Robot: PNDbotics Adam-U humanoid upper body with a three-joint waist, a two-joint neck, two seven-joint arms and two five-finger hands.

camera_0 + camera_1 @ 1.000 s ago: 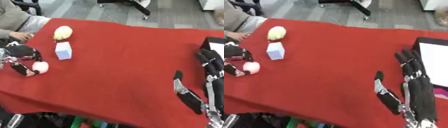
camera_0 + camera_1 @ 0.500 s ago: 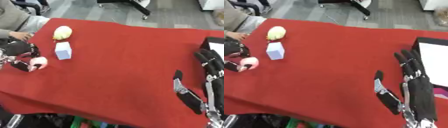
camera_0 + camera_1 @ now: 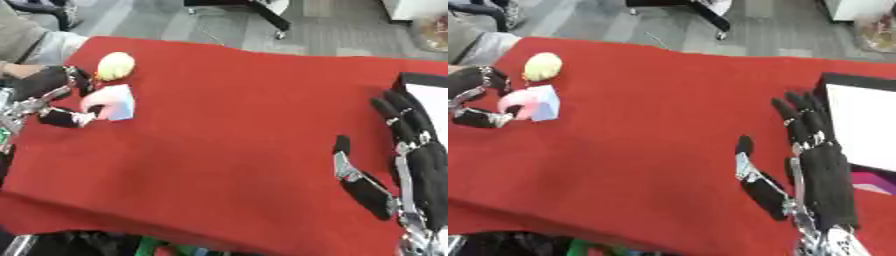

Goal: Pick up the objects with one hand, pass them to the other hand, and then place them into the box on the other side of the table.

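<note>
On the red table [image 3: 227, 125], a yellow fruit [image 3: 115, 65] lies at the far left, with a pale blue block [image 3: 121, 102] just nearer. The box [image 3: 859, 125] sits at the right edge. Since a second ago the left hand [image 3: 48, 97] has lifted the pink ball [image 3: 93, 102], now overlapping the block, fingers curled around it. The right hand [image 3: 820, 170] rests open, near right.

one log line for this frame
left hand: shut on pink ball, lifted | right hand: open, idle | block: on table | yellow ball: on table | box: at right
</note>
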